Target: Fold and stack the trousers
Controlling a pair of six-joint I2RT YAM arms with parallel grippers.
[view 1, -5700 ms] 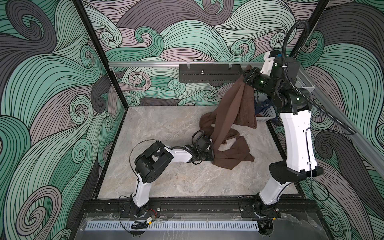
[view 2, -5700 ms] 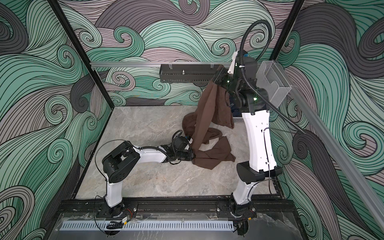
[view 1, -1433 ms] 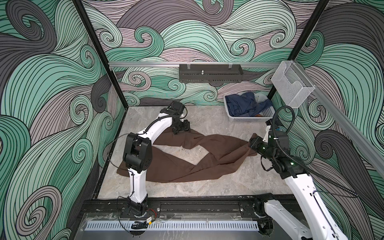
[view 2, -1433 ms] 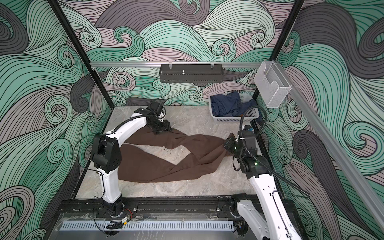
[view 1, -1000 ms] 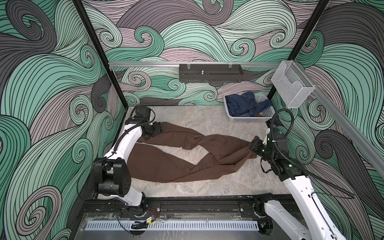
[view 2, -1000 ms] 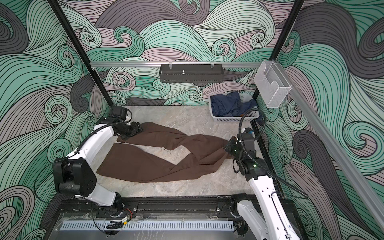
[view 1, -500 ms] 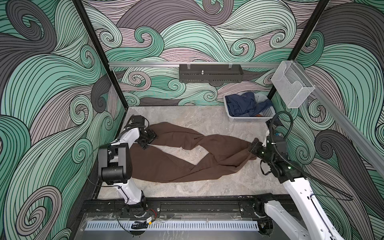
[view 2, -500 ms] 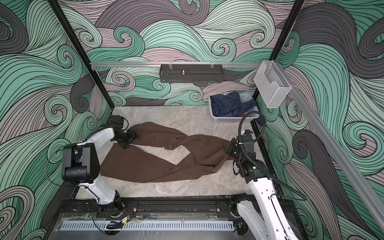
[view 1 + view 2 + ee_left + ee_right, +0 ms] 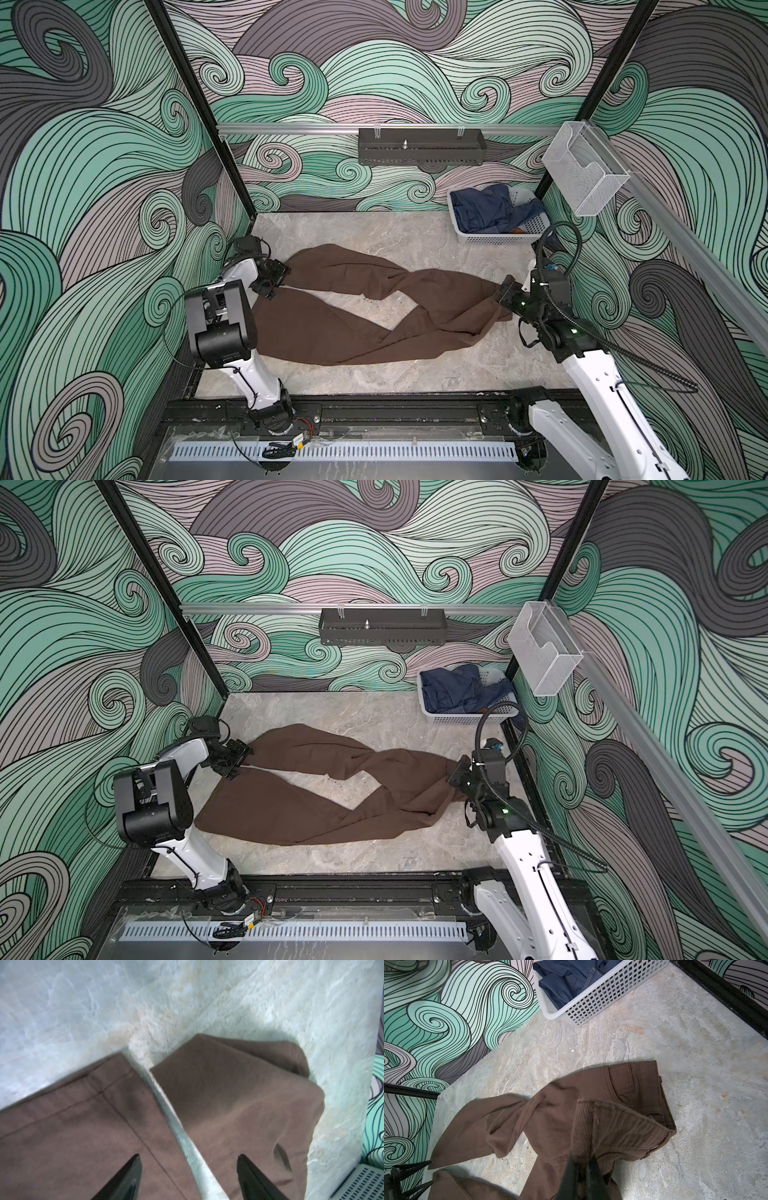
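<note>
The dark brown trousers [image 9: 340, 328] [image 9: 291, 812] lie stretched across the table, with the waist on the right and both legs running left and lying apart. My right gripper [image 9: 500, 296] [image 9: 455, 781] [image 9: 581, 1159] is shut on the ribbed waistband [image 9: 623, 1122], holding it slightly off the table. My left gripper [image 9: 277, 279] [image 9: 239, 756] [image 9: 188, 1156] is open just above the two leg ends. One hemmed leg end [image 9: 72, 1126] lies under one finger and the other leg end [image 9: 239, 1095] under the other finger. A strip of bare table shows between them.
A white basket [image 9: 498, 237] [image 9: 457, 719] [image 9: 602, 995] holding navy denim [image 9: 482, 208] stands at the back right corner. A black rack [image 9: 419, 147] hangs on the back wall. A clear wire holder [image 9: 582, 174] hangs on the right rail. Walls close in the left, back and right.
The trousers hung bunched from my raised right gripper and now lie spread across the table. In the last second my left arm shifted a little to the left, keeping its gripper over the leg ends. The right grip is unchanged.
</note>
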